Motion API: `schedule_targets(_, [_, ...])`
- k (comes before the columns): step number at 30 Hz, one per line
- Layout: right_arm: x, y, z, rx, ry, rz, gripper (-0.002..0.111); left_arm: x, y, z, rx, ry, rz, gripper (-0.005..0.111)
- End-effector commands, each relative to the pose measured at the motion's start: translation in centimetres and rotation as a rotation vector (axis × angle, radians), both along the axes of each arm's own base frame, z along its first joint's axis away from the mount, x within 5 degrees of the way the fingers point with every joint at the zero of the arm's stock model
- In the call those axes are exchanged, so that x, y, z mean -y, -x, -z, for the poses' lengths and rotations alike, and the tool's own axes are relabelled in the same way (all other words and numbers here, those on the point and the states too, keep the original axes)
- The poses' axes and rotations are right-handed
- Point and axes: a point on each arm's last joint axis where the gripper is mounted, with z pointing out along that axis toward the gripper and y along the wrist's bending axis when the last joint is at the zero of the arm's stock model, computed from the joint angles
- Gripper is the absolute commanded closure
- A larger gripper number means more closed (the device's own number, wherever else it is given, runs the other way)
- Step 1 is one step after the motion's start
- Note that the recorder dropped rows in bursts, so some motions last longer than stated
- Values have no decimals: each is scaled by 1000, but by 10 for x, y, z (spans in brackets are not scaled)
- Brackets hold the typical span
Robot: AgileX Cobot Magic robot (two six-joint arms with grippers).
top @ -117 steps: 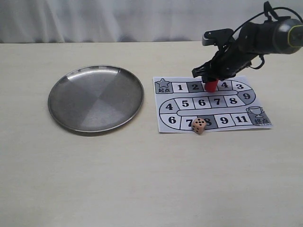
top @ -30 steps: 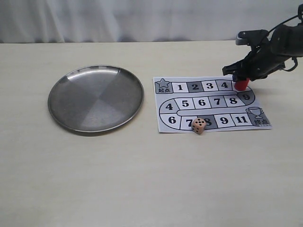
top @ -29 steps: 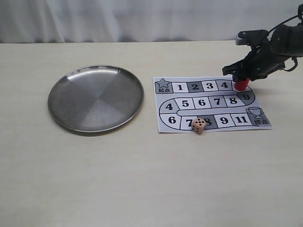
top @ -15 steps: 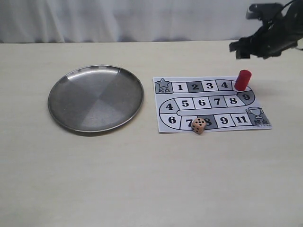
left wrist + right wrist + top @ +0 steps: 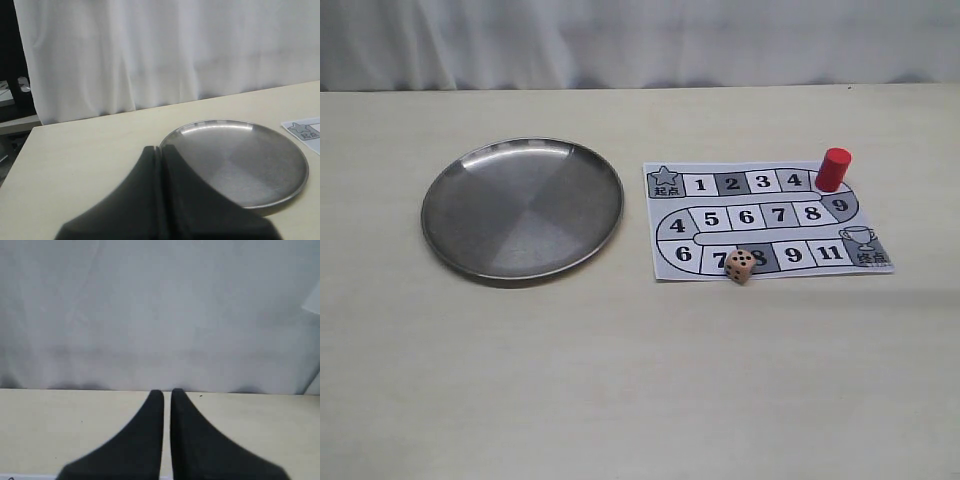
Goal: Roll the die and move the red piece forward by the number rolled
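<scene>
Seen only in the exterior view: the red piece (image 5: 833, 169), upright on the far right corner of the paper board (image 5: 770, 222), just beside square 4 and above square 9, touched by nothing. Also only there: the die (image 5: 741, 265), resting at the near edge of the board, covering part of squares 7 and 8. To the left of the board, well apart from both, the metal plate (image 5: 522, 208) on the table (image 5: 640, 380).

Shown by the left wrist view alone: the left gripper (image 5: 161, 150), fingers pressed together, holding nothing, hanging over the table near the plate, with only the star corner of the board visible beyond it.

Shown by the right wrist view alone: the right gripper (image 5: 167, 392), fingers brought almost together with a thin slit between, gripping nothing, facing the white curtain (image 5: 160, 315) across bare table.

Compared with half a second ago: right arm, then hanging above the piece at the far right of the exterior view, now out of that view. Red piece in the same place as then; die and plate unmoved.
</scene>
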Motion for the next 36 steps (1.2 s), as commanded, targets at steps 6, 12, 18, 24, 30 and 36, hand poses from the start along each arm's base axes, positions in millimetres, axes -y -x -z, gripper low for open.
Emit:
schedule_targets(6, [-4, 116, 44, 200, -21, 33, 104, 0, 0, 0, 8, 1, 4, 107])
schedule_targets(12, [-6, 173, 84, 304, -61, 45, 104, 0, 0, 0, 8, 1, 4, 107])
schedule_targets(18, [-8, 211, 120, 380, -62, 43, 104, 0, 0, 0, 8, 1, 4, 107])
schedule_targets(24, [-10, 227, 136, 417, -60, 35, 104, 0, 0, 0, 8, 1, 4, 107])
schedule_targets(30, [-12, 233, 148, 312, -68, 21, 104, 0, 0, 0, 8, 1, 4, 107])
schedule_targets(36, [-12, 234, 152, 265, -70, 17, 104, 0, 0, 0, 8, 1, 4, 107])
